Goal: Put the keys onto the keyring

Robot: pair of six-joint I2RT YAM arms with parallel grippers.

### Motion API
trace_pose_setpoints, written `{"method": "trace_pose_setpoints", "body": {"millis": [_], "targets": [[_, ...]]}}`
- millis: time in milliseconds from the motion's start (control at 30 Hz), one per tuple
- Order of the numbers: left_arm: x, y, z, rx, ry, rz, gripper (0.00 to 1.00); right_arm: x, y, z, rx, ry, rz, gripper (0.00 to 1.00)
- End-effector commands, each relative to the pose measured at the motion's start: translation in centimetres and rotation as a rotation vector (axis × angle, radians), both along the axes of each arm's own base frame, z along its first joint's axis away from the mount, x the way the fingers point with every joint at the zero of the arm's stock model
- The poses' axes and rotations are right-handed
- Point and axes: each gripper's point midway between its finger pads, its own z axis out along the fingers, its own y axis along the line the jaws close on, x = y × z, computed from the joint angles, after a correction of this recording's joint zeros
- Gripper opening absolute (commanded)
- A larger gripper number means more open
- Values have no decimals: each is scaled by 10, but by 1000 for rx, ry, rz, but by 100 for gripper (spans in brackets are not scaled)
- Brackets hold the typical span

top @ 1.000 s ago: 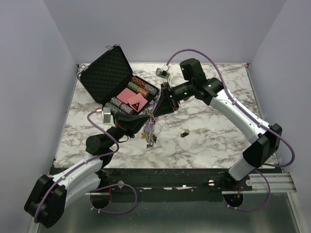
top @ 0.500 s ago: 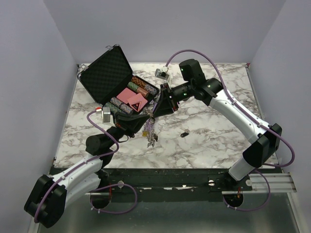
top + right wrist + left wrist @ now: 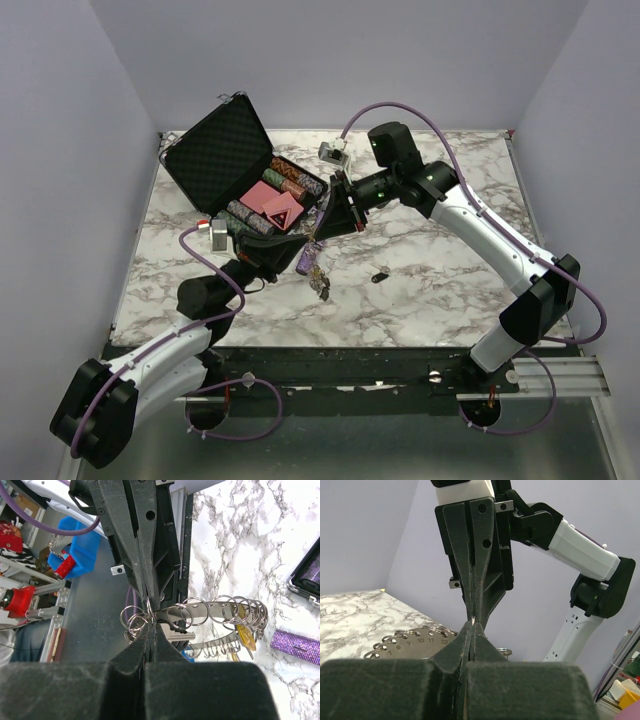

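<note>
Both sets of fingers are pinched shut tip-to-tip on the keyring. The left gripper and right gripper meet on the same small split ring, held up off the table. Just past the tips a thin metal strip curves away with its little split rings and keys dangling, so I'd guess it's stiff, slick and swingy. Further out a loose key lies on the marble; looks light and thin, so I'd grab its head.
</note>
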Motion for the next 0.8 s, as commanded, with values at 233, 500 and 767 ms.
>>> {"method": "trace_pose_setpoints", "body": {"millis": [233, 500, 767], "targets": [[-31, 33, 80, -245, -263, 40, 0, -12, -5, -13, -36, -16, 16, 0], [-32, 34, 82, -253, -261, 38, 0, -14, -4, -14, -32, -14, 27, 1], [-30, 33, 80, -248, -252, 37, 0, -18, 2, -16, -33, -14, 44, 5]]}}
